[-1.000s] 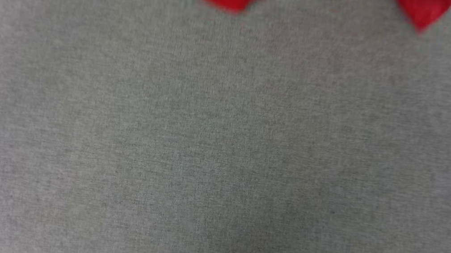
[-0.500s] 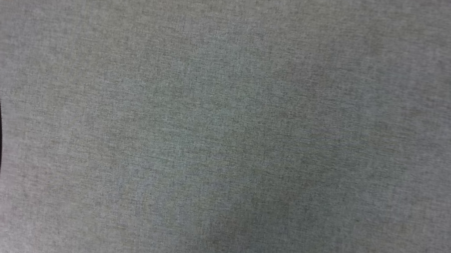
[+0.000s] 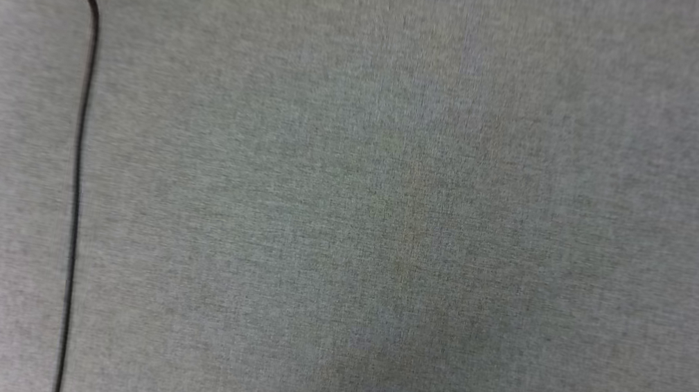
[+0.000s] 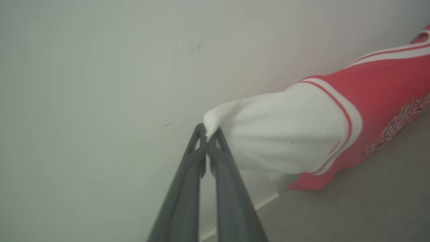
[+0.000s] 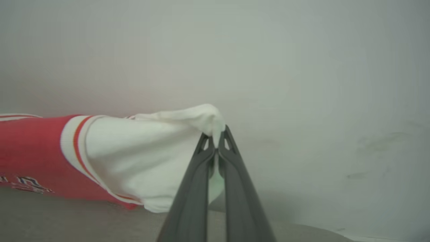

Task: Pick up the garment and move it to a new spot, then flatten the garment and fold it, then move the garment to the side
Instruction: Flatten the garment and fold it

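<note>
Both garment (image 4: 379,97) sleeves (image 4: 282,134) pinched — left pincer (image 4: 208,132), right pincer (image 5: 215,136).

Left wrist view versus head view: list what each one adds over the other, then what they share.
Left wrist view: the left gripper pinching the white sleeve of the garment, its red body with lettering trailing right, a pale wall behind. Head view: a thin black cable curving down its left side. Shared: the grey surface.

Grey cloth surface (image 3: 386,230), black cable (image 3: 80,146), pale wall (image 4: 100,67)
</note>
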### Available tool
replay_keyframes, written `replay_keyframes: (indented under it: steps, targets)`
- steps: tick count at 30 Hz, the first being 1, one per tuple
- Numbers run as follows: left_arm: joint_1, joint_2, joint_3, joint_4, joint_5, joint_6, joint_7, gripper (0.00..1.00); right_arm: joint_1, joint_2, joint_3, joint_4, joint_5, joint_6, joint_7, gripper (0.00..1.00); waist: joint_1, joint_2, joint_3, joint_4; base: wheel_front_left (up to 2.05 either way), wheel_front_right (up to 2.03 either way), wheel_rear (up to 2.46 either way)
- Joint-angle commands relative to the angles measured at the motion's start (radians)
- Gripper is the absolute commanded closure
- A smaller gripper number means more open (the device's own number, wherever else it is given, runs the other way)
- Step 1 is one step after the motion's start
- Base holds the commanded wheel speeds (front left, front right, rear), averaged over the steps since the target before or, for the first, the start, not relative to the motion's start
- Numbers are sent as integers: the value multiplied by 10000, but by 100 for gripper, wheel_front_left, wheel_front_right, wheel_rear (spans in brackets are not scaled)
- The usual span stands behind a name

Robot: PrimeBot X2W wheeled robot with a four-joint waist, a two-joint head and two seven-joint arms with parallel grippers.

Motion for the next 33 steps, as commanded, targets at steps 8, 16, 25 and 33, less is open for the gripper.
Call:
replay_keyframes:
  steps: [8,16,25,33]
  targets:
    - [2953,-212,-220,-450,-702,42,-207,100,2888,-319,570,-318,1225,-18,238,100,-1,0,-1578,120,0,0,0]
    - [6300,-184,-719,-1402,-1225,496,57,100,6348,-1170,1227,-1576,2931,-18,973,100,-1,0,-3009,234,0,0,0]
    - [9204,339,-1002,-2696,-1846,1085,544,100,9383,-1851,1309,-2788,3783,-19,1046,100,-1,0,-4127,141,0,0,0]
    - [10752,734,-1220,-3745,-2123,1552,924,100,11055,-1783,1118,-3344,3945,-19,1373,100,-1,0,-4863,58,0,0,0]
